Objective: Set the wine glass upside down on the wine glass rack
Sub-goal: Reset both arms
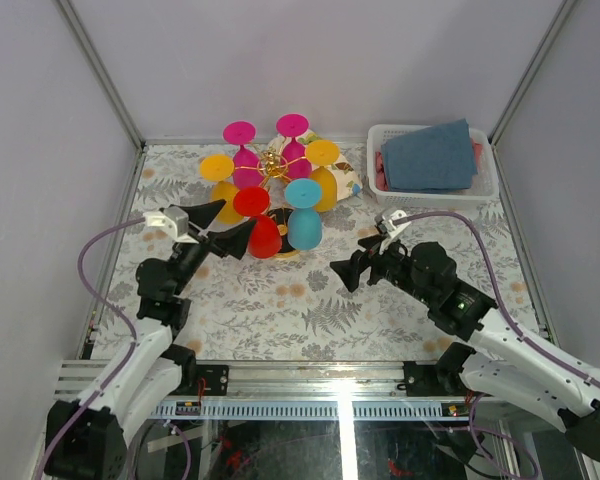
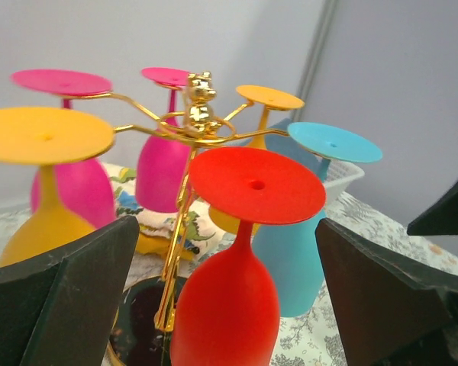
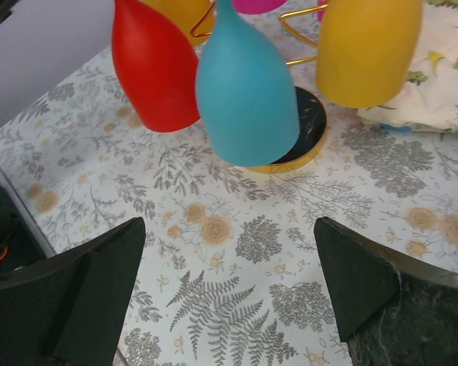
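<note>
The gold wire wine glass rack (image 1: 271, 165) stands at the back centre on its round black gold-rimmed base (image 3: 309, 126). Several wine glasses hang upside down on it: two pink, two yellow, a blue one (image 1: 304, 226) and a red one (image 1: 263, 236). My left gripper (image 1: 238, 214) is open just left of the red wine glass. In the left wrist view the red glass (image 2: 229, 305) hangs between the spread fingers (image 2: 61, 305), with gaps on both sides. My right gripper (image 1: 347, 258) is open and empty, over the tablecloth below the blue glass (image 3: 244, 91).
A white basket (image 1: 380, 135) holding blue and red cloths stands at the back right. A patterned cloth (image 1: 346, 181) lies behind the rack. Enclosure walls close in the back and both sides of the floral tablecloth (image 1: 310, 310).
</note>
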